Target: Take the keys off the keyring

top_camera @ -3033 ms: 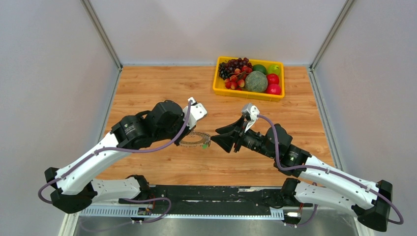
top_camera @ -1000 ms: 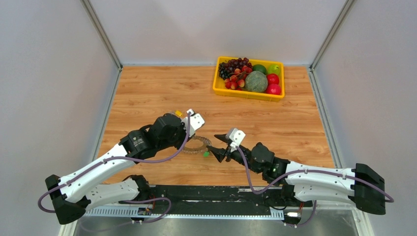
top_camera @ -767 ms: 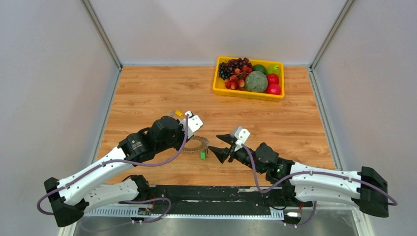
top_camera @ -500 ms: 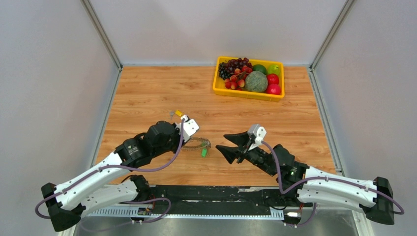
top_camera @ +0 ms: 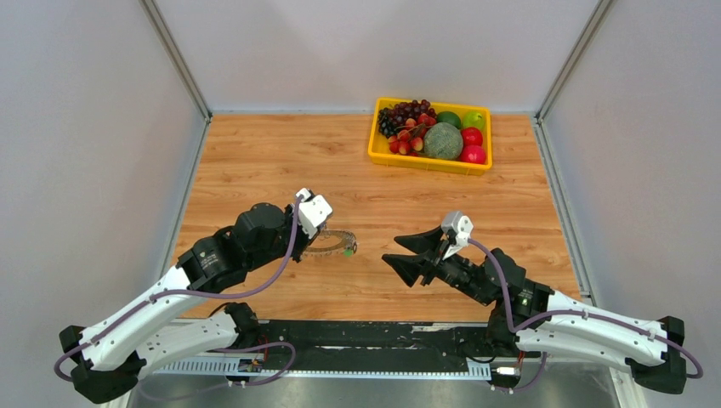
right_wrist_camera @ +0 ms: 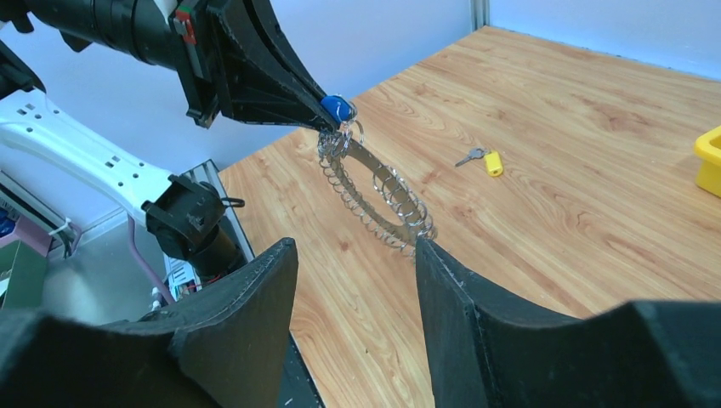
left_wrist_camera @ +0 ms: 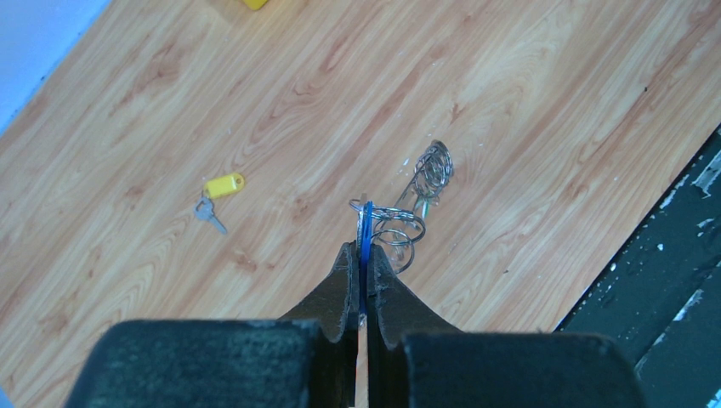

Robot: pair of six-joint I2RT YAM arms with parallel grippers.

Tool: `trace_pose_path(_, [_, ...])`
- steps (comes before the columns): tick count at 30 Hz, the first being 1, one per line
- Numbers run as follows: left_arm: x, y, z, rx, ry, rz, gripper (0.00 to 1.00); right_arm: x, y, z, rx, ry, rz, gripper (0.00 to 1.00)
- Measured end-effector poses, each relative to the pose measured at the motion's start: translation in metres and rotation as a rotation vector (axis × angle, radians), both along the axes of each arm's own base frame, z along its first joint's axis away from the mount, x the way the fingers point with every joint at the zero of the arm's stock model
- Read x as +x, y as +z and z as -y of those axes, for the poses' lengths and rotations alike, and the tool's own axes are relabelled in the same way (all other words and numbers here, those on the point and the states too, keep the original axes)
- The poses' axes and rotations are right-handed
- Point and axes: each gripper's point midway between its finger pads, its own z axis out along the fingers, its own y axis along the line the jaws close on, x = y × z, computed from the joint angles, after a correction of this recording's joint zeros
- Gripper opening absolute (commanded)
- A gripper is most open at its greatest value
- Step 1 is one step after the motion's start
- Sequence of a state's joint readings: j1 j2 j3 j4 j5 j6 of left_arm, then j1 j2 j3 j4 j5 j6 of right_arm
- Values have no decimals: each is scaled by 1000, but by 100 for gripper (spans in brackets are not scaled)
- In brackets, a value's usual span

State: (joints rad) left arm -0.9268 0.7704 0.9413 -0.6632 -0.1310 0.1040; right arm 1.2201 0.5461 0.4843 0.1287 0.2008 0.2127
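The left hand (left_wrist_camera: 363,252) is pinching the plastic head of the blue key (right_wrist_camera: 337,108) between its closed fingers, and it is holding this key above the table (top_camera: 272,161). The keyring (right_wrist_camera: 377,194) is hanging from that key and is sloping down toward the table, with its small silvery loops standing out all around the rim; I cannot tell if its low end is touching the wood. A green key (top_camera: 348,252) is showing at the edge of the keyring that faces the right hand. The right hand (right_wrist_camera: 353,246) is standing wide, holding nothing, apart from the keyring and pointing at it. A yellow key (left_wrist_camera: 223,186) is lying alone on the table, apart from the keyring. A yellow tray (top_camera: 425,164) with fruit is sitting at the far side.
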Motion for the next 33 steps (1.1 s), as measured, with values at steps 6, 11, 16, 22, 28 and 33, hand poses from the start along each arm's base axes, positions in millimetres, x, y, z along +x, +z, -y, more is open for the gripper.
trace_pose_path(6, [-4, -4, 2, 0, 4, -53, 0, -5, -3, 0, -14, 30, -2, 56])
trace_pose_path(11, [-7, -15, 3, 28, 8, -101, 0, -9, 2, 2, 2, 46, 7, 57])
trace_pose_path(16, [-10, -18, 3, 35, 4, -133, 0, -10, 2, 2, -2, 51, 16, 57])
trace_pose_path(22, [-12, -5, 2, 22, -1, -128, 0, -6, -11, -6, -84, 58, 72, 59])
trace_pose_path(28, [-14, 3, 4, 7, -12, -126, 0, -5, -16, -23, -134, 98, 159, 56])
trace_pose_path(33, [-18, 4, 12, -16, -36, -162, 0, 0, -26, -43, -167, 122, 203, 54])
